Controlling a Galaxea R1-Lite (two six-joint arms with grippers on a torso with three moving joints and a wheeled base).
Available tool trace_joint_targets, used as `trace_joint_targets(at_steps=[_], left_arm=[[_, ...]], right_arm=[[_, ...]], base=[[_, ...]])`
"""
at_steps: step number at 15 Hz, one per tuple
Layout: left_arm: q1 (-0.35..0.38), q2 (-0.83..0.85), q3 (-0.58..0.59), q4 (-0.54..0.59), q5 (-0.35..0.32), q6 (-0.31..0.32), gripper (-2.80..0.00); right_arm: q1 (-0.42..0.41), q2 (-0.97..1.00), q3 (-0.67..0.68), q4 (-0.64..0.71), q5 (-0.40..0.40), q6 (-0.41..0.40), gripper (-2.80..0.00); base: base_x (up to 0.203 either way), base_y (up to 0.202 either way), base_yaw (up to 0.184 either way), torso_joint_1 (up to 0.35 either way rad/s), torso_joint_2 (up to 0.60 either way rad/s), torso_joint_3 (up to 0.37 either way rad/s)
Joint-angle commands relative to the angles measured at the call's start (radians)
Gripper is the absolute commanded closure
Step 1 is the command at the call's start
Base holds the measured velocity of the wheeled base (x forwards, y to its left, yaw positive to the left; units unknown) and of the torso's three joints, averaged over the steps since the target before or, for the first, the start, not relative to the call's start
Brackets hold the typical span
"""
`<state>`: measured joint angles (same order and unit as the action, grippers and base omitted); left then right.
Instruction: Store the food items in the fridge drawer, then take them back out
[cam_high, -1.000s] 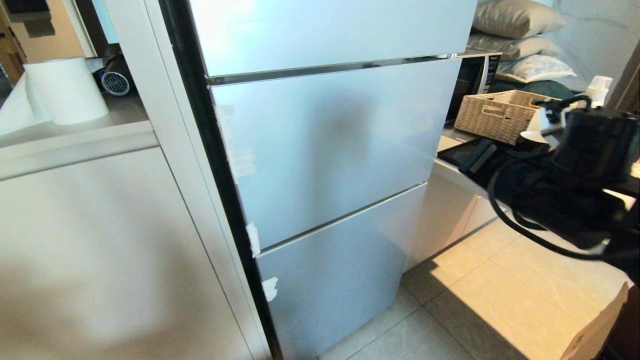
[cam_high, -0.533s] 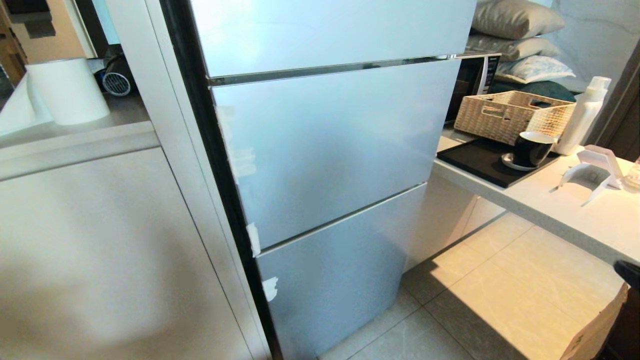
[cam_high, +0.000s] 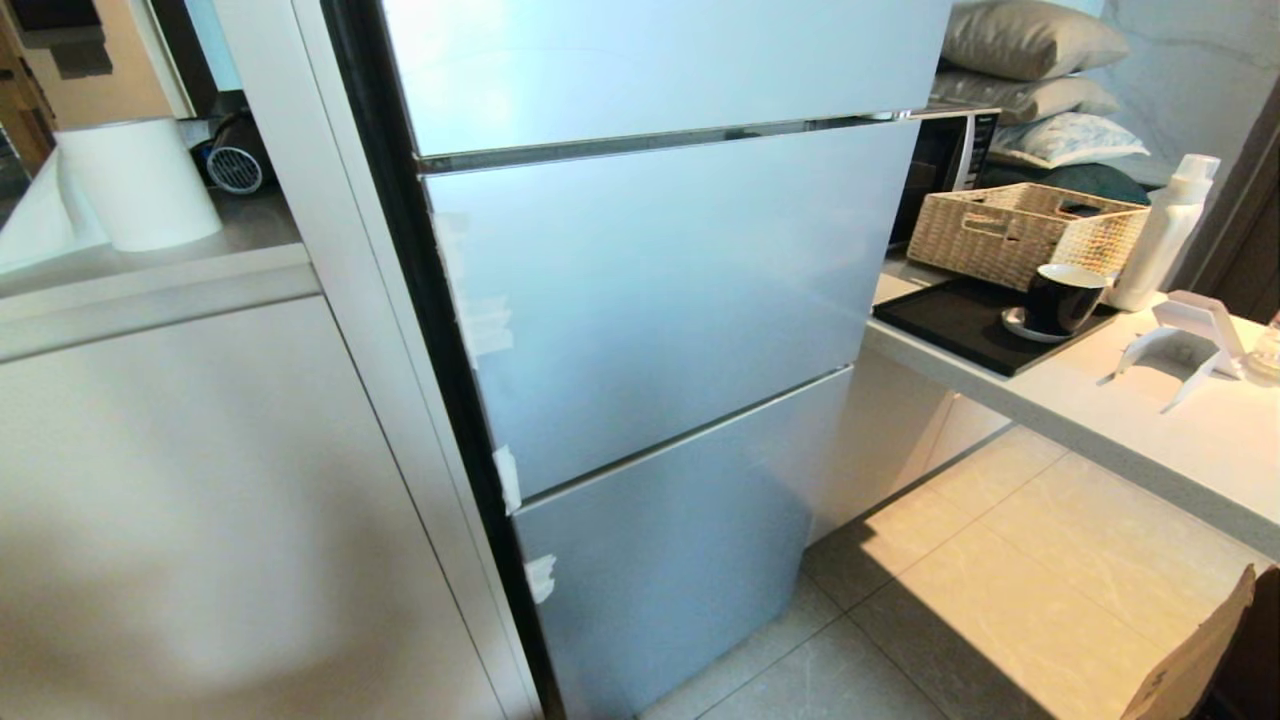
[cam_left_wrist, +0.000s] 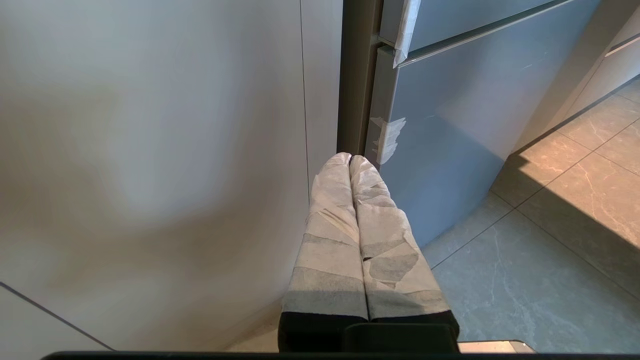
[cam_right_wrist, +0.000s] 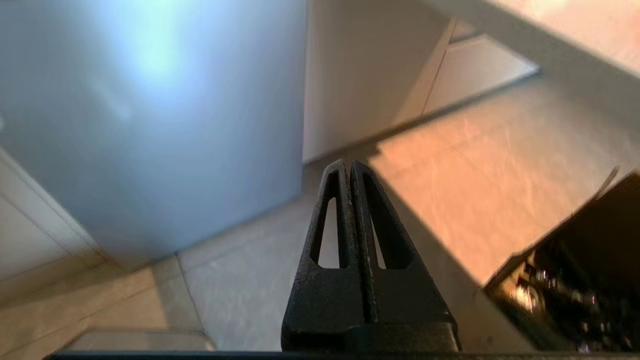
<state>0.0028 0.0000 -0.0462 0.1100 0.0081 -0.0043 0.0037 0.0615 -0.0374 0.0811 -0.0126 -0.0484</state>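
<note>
Our right arm, which a second ago filled the right side of the head view in front of the basket and cup, has gone from that view, and the counter behind it now shows whole.

Going left to right across what we see from the head: a roll of white paper (cam_high: 138, 182) stands on the ledge at far left, then the pale cabinet front (cam_high: 200, 500), then the fridge (cam_high: 650, 300) with all its grey fronts closed and bits of tape along the left edge. Right of it the counter (cam_high: 1150, 440) carries a black tray (cam_high: 950, 320) with a dark cup (cam_high: 1062, 298), a woven basket (cam_high: 1020, 230) and a white bottle (cam_high: 1165, 240).

Our left gripper (cam_left_wrist: 350, 159), wrapped in pale tape, has its fingers pressed together with nothing between them; the tips point at the seam where cabinet meets fridge, low down, not touching it that we can tell. Our right gripper (cam_right_wrist: 348, 164) has its black fingers together too, empty, and it hangs over the floor tiles (cam_right_wrist: 475, 175); the fridge's lowest front lies beyond the tips to one side, a cardboard box (cam_right_wrist: 575, 260) near them on the other.

The food and the fridge drawer are nowhere to be seen.
</note>
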Motion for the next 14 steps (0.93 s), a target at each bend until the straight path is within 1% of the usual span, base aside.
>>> trace_joint_targets(at_steps=[1, 3, 13, 14], left_arm=[[0.000, 0.002, 0.000, 0.000, 0.000, 0.000, 0.00], [0.000, 0.002, 0.000, 0.000, 0.001, -0.001, 0.00], [0.000, 0.002, 0.000, 0.000, -0.001, 0.009, 0.00], [0.000, 0.000, 0.002, -0.002, 0.001, 0.000, 0.00]], right_arm=[[-0.002, -0.062, 0.005, 0.008, -0.001, 0.002, 0.00], [-0.003, -0.062, 0.004, 0.008, -0.003, 0.015, 0.00], [-0.003, -0.062, 0.004, 0.008, -0.003, 0.016, 0.00], [-0.003, -0.062, 0.004, 0.008, -0.002, 0.016, 0.00]], base=[[0.000, 0.000, 0.000, 0.000, 0.00, 0.000], [0.000, 0.000, 0.000, 0.000, 0.00, 0.000], [0.000, 0.000, 0.000, 0.000, 0.00, 0.000], [0.000, 0.000, 0.000, 0.000, 0.00, 0.000]])
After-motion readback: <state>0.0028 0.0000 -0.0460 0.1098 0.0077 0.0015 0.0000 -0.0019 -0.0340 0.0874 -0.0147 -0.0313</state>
